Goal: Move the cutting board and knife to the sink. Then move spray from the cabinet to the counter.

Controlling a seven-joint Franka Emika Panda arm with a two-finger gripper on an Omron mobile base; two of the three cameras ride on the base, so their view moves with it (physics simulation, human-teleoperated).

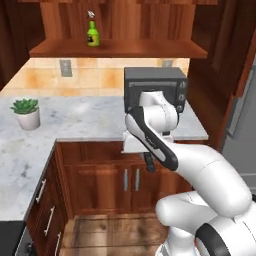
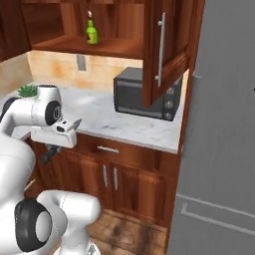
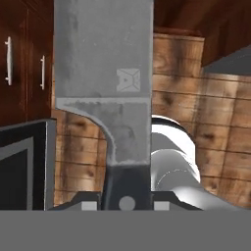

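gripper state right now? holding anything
gripper: shut on the knife, gripping its black handle, blade pointing away from the hand.

Home kitchen: marble counter (image 1: 80, 120), wooden wall cabinet (image 1: 120, 48), microwave (image 2: 144, 94).

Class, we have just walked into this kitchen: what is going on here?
The robot's gripper is shut on the knife, carrying it low in front of the base cabinets, above the wooden floor. The green spray stands on the cabinet shelf, above the marble counter.
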